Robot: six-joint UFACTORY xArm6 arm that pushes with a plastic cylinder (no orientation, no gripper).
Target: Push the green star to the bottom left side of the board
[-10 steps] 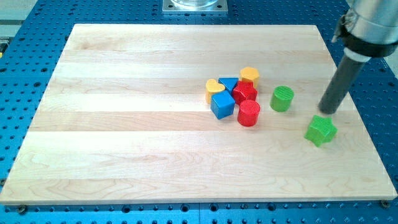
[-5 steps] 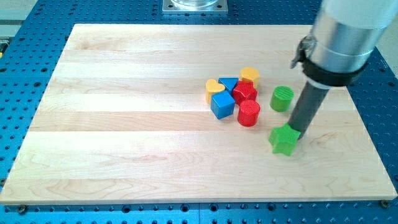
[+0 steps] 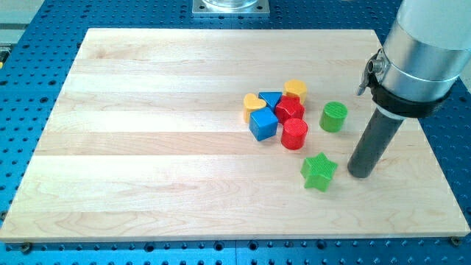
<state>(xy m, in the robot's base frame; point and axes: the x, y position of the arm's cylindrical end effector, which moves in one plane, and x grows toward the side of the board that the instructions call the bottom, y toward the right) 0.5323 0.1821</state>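
The green star [image 3: 319, 171] lies on the wooden board [image 3: 147, 147] at the lower right, just below and right of the cluster of blocks. My tip [image 3: 360, 174] rests on the board to the right of the star, a short gap away and not touching it. The dark rod rises from there up to the grey arm body at the view's top right.
A green cylinder [image 3: 333, 117] stands above the star. Left of it is a tight cluster: red cylinder [image 3: 294, 134], red block [image 3: 290, 110], blue cube [image 3: 263, 124], blue triangle [image 3: 270, 99], yellow heart [image 3: 254, 103], yellow block [image 3: 295, 89]. Blue perforated table surrounds the board.
The green star has slid left and slightly down across the board's right side. My tip swept left and down behind it, and now stands a little right of it.
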